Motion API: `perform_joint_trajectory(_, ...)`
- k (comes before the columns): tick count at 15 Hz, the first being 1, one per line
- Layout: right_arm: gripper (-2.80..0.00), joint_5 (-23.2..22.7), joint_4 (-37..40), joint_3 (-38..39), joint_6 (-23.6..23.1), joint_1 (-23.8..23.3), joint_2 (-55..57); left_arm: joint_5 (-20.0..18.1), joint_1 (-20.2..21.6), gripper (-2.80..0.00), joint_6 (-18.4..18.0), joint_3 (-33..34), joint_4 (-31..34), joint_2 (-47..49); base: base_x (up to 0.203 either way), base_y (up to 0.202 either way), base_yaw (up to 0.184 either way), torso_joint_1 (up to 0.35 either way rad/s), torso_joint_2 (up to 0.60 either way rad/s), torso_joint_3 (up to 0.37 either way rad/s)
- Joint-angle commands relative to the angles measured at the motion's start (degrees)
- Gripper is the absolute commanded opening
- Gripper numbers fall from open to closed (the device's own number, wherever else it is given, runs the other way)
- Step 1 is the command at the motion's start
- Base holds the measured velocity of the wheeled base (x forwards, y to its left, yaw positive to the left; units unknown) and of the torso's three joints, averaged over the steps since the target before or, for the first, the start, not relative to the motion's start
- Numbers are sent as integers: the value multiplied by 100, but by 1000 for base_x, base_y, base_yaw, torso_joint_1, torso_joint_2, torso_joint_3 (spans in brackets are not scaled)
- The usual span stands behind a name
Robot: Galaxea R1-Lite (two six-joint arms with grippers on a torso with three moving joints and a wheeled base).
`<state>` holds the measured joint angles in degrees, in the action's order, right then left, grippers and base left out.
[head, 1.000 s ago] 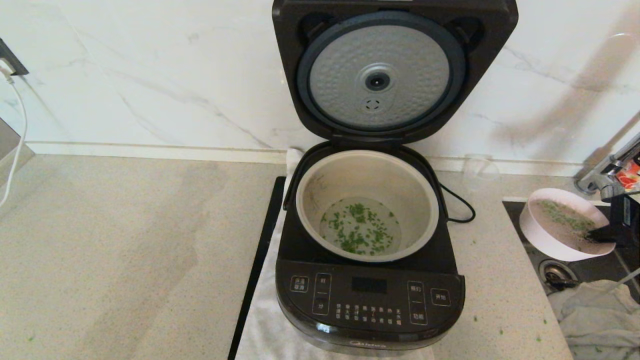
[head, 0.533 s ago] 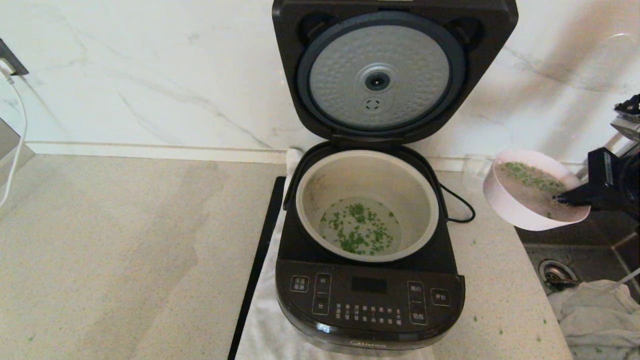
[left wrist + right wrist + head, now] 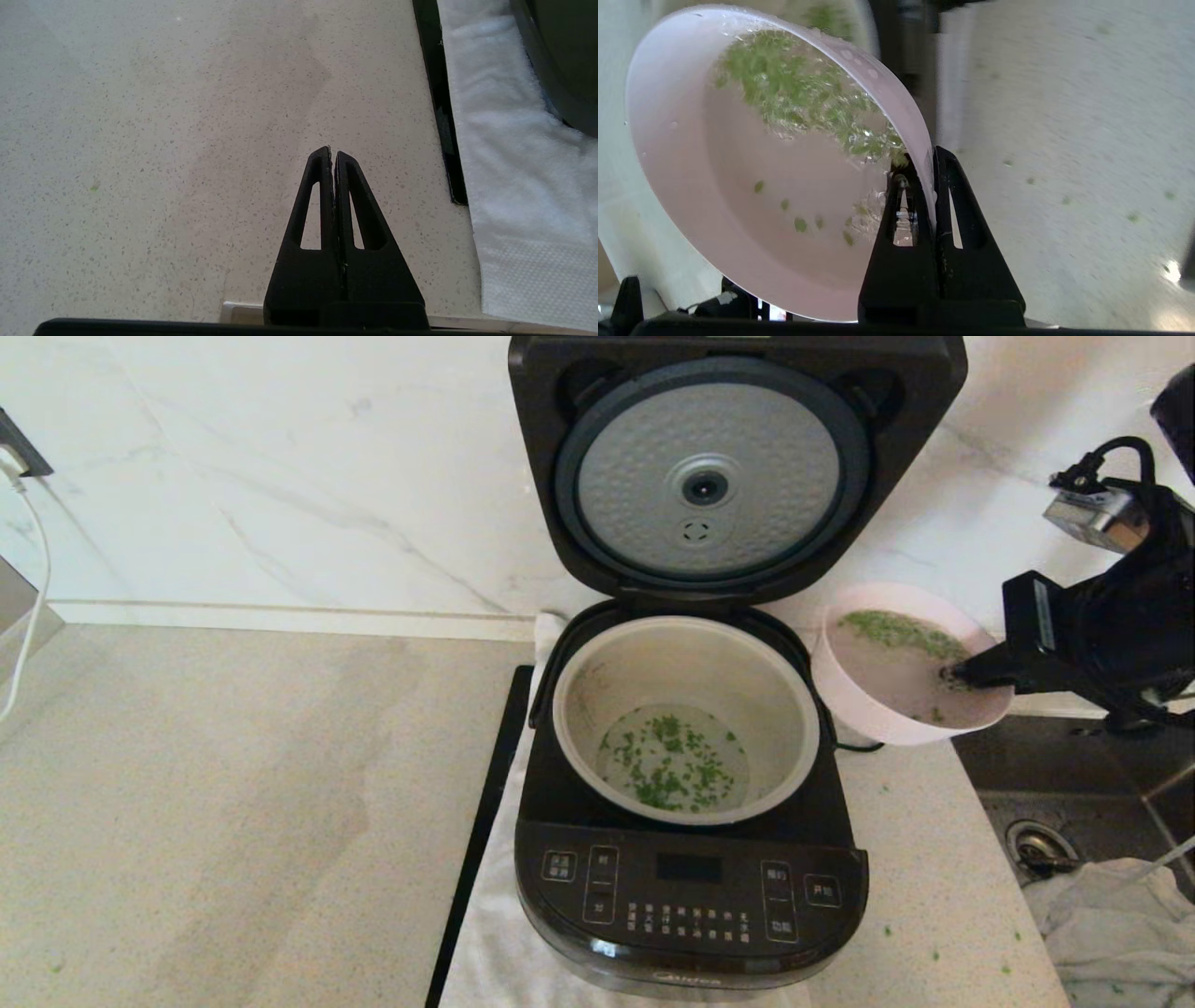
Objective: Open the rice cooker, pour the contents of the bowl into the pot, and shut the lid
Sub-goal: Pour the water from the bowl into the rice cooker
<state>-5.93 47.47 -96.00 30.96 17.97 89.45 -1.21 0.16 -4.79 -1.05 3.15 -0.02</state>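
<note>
Moved since a second ago: the small round pinkish-white bowl (image 3: 910,663) has left its place over the dark sink (image 3: 1074,803) at the right and risen leftward; it now hangs in the air just beside the right edge of the cooker's body, not yet over the pot.
Right gripper (image 3: 962,672): reaches in from the right, its black fingers (image 3: 945,205) clamped together on the bowl's right rim, one inside the wall and one outside.
Bowl: roughly level in the head view, its near-left wall overlapping the black power cord (image 3: 854,745) behind the cooker's right side.
Contents of the bowl (image 3: 803,98): chopped bright-green bits gathered in clear liquid toward the far side, a few loose flecks elsewhere on the bottom.
Rice cooker (image 3: 691,896): large glossy black rounded-square appliance on a white towel (image 3: 495,952) at the centre of the speckled beige countertop (image 3: 233,803), button panel facing near.
Lid (image 3: 738,467): hinged black top standing upright at the far side, dimpled silver disc and grey gasket facing forward.
Pot (image 3: 686,644): round pale beige inner pot seated in the cooker, with some liquid and green bits already lying on its bottom.
Left gripper (image 3: 332,158): parked above bare countertop left of the towel, its fingers pressed together on nothing.
Sink side: a crumpled grey-white cloth (image 3: 1111,915) lies at the near right.
</note>
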Motion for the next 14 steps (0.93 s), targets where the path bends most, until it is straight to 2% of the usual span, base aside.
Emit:
perform_joint_trajectory(1, -280, 110, 50, -342, 172, 434, 370, -2, 2, -280, -4, -1, -7, -6, 0, 0, 0, 0, 0, 0)
perform_joint_trajectory(5, -280, 383, 36, -580, 407, 1059, 754, -2, 2, -280, -4, -1, 1, -15, 0, 0, 0, 0, 0, 0)
perform_joint_trajectory(10, -280, 661, 36, -1392, 671, 1439, 1489, -2, 2, -280, -4, -1, 1, -6, 0, 0, 0, 0, 0, 0)
perform_joint_trajectory(14, -280, 981, -374, -1474, 718, 1620, 1904, -2, 2, -280, -4, -1, 1, -6, 0, 0, 0, 0, 0, 0)
